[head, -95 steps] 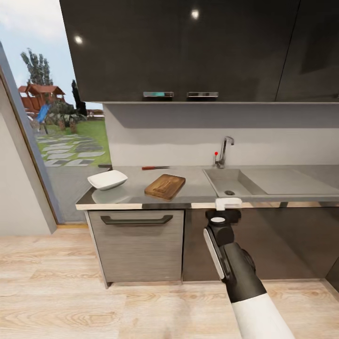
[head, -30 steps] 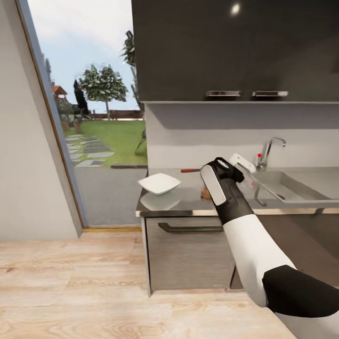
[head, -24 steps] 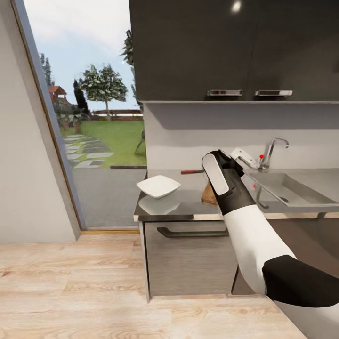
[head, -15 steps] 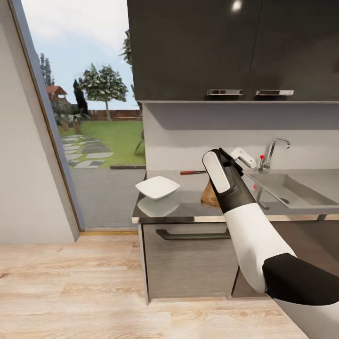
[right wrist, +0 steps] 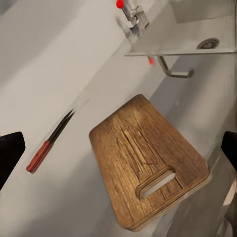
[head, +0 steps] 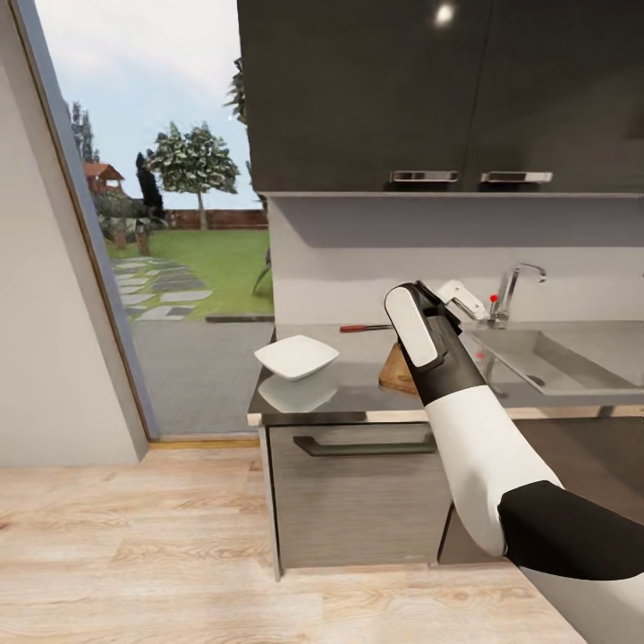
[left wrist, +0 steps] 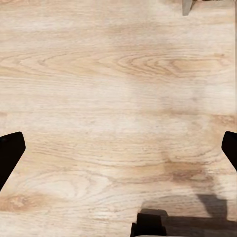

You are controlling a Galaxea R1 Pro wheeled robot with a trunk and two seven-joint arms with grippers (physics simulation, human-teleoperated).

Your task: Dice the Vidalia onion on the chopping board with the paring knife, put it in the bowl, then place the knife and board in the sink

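Observation:
My right gripper (head: pixel 462 300) hangs open above the countertop (head: pixel 358 394), over the chopping board (head: pixel 394 375), whose near corner shows behind my forearm. In the right wrist view the brown chopping board (right wrist: pixel 148 168) lies flat below the right gripper (right wrist: pixel 118 150), handle slot towards the camera. Beyond the board, by the wall, lies the red-handled paring knife (right wrist: pixel 49 143) (head: pixel 365 328). The white bowl (head: pixel 297 356) stands at the counter's left end. The sink (head: pixel 555 358) with its tap (head: pixel 510 291) is at the right. The Vidalia onion is hidden. My left gripper (left wrist: pixel 118 150) is open, facing the wooden floor.
A glass door (head: pixel 152 268) to the garden stands left of the counter. Dark wall cabinets (head: pixel 429 89) hang above the worktop. A grey drawer front with a dark handle (head: pixel 362 444) sits under the bowl. Wooden floor (head: pixel 134 537) spreads in front.
The camera has swung left and nearer the counter. My right arm rose from below the counter edge to above the chopping board; in the last second it barely moved.

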